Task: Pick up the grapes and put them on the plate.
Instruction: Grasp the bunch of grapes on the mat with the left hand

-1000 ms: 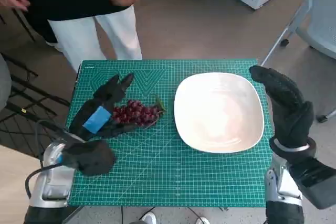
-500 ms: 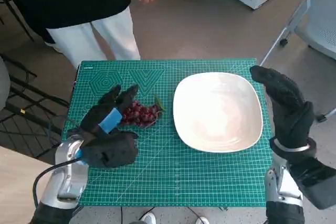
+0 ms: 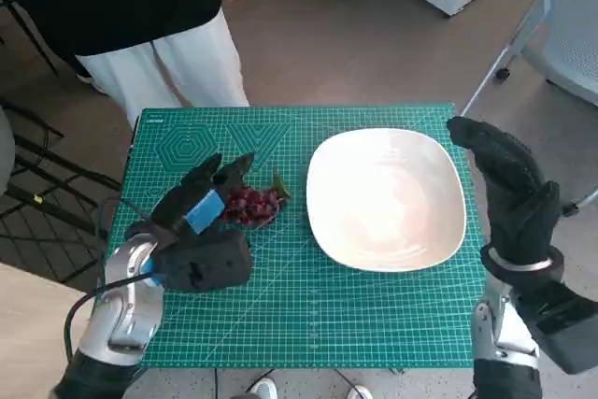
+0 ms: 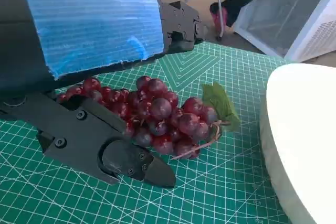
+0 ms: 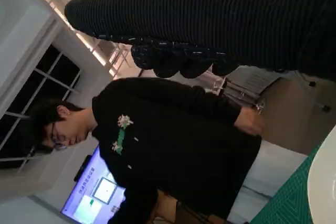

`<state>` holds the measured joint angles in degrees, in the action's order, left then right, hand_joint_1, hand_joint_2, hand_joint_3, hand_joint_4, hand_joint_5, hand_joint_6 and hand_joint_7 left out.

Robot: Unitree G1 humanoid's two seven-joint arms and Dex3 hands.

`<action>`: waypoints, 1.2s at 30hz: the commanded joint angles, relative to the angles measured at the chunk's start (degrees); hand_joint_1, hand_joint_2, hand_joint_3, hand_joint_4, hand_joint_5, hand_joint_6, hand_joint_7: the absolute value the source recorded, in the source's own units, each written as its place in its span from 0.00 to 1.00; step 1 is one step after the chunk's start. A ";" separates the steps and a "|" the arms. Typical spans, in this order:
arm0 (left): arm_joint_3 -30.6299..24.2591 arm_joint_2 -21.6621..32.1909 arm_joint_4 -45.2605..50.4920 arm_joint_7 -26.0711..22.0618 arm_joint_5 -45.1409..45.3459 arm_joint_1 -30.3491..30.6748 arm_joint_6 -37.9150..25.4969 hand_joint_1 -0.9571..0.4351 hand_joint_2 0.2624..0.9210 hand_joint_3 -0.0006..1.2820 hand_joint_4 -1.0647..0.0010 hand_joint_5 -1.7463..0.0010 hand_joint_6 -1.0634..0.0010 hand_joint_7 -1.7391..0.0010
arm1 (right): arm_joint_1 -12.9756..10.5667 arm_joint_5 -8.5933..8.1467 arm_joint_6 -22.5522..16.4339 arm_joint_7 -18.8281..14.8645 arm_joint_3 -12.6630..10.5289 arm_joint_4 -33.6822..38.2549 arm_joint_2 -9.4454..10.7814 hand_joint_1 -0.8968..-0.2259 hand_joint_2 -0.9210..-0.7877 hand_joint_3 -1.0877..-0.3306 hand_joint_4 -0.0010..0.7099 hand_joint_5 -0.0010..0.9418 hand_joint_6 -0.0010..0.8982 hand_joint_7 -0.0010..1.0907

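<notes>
So early stage: black blue-taped left hand (image 3: 201, 207) straddles the dark red grape bunch (image 4: 157, 114) on the green mat, fingers spread, not yet closed. White ceramic plate (image 3: 388, 198) beside it empty; lift and transfer remain.

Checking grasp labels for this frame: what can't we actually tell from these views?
- Grapes: in the head view the left hand covers their near end, so finger contact cannot be told.
- Left wrist view: the grapes lie between the fingers; the blue-taped back hides the rest of the bunch.
- Right hand: the head view shows only its back, so whether its fingers curl is unclear.
- Plate: cut off by the left wrist view's edge.
</notes>
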<state>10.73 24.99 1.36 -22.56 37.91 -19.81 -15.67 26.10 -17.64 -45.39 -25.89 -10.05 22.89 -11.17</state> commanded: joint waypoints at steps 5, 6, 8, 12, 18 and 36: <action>1.19 0.83 -4.19 0.51 -0.28 -2.91 0.00 0.37 0.72 0.00 1.00 1.00 0.85 1.00 | -0.44 0.34 -0.76 -0.14 0.01 1.98 0.13 0.45 0.00 0.48 0.26 0.00 0.00 0.37; 1.36 0.79 -4.89 0.74 -0.23 -3.31 0.14 0.37 0.72 0.00 1.00 1.00 0.85 1.00 | -0.39 0.35 -0.84 -0.14 0.01 2.08 0.10 0.45 0.00 0.48 0.26 0.00 0.00 0.37; 1.75 0.69 -6.37 1.21 -0.06 -4.19 0.39 0.37 0.72 0.00 1.00 1.00 0.85 1.00 | -0.28 0.33 -1.00 -0.19 0.01 2.30 0.03 0.45 0.00 0.48 0.26 0.00 0.00 0.37; 2.91 0.34 -10.79 2.40 0.31 -6.67 0.93 0.37 0.72 0.00 1.00 1.00 0.85 1.00 | -0.12 0.10 -1.37 -0.46 0.01 2.80 -0.03 0.46 0.00 0.48 0.26 0.00 0.00 0.37; 4.65 -0.16 -17.55 3.94 0.44 -10.12 1.20 0.37 0.73 0.00 1.00 1.00 0.85 1.00 | 0.00 -0.12 -1.83 -0.71 0.04 3.51 -0.10 0.46 0.00 0.48 0.26 0.00 0.00 0.37; 9.17 -2.40 -33.94 4.87 -0.62 -17.53 1.01 0.38 0.74 0.00 1.00 1.00 0.84 1.00 | -0.87 -0.50 -0.90 -0.58 0.01 2.21 -0.22 0.45 0.00 0.48 0.26 0.00 0.00 0.37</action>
<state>19.23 23.12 -30.16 -18.22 37.79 -35.78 -15.40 26.49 -17.87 -47.16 -26.05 -10.03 25.14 -11.15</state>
